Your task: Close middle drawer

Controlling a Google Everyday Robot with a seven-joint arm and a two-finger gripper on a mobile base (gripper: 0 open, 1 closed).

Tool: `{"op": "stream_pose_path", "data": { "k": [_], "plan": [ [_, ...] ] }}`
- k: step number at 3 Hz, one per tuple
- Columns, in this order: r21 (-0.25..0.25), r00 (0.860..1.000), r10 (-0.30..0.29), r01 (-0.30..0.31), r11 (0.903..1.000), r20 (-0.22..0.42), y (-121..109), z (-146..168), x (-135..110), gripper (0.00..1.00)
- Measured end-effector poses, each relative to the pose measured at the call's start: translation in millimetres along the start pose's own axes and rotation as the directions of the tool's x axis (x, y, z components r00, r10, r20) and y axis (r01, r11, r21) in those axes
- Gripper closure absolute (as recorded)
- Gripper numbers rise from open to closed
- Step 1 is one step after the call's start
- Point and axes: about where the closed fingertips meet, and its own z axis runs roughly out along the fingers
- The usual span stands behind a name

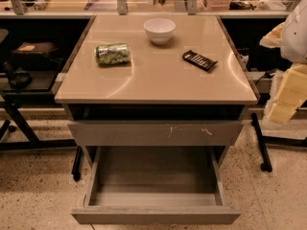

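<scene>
The middle drawer (156, 215) is pulled far out of the grey cabinet at the bottom of the camera view. Its plain grey front panel faces me. Its long shallow box body (153, 174) is open to view and holds nothing. My gripper (287, 96) hangs at the right edge of the view, pale and blurred. It is beside the cabinet's top right corner, above and well to the right of the drawer, and touches nothing that I can see.
Above the open drawer sits a wider grey drawer front with pale scratch marks (156, 133), slightly out. On the beige countertop (153, 80) are a white bowl (159, 30), a green can lying on its side (112, 53) and a dark flat packet (199, 60). Black frame legs stand on the floor left (19, 123) and right (261, 147).
</scene>
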Motion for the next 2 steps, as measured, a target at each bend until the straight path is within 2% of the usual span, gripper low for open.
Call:
{"op": "stream_pose_path", "data": {
  "k": [1, 2],
  "plan": [
    [0.003, 1.0, 0.001, -0.001, 1.0, -0.002, 1.7, 2.2, 1.6, 0.0],
    [-0.054, 1.0, 0.024, -0.025, 0.9982, -0.016, 21.8, 33.1, 15.7, 0.0]
  ]
}}
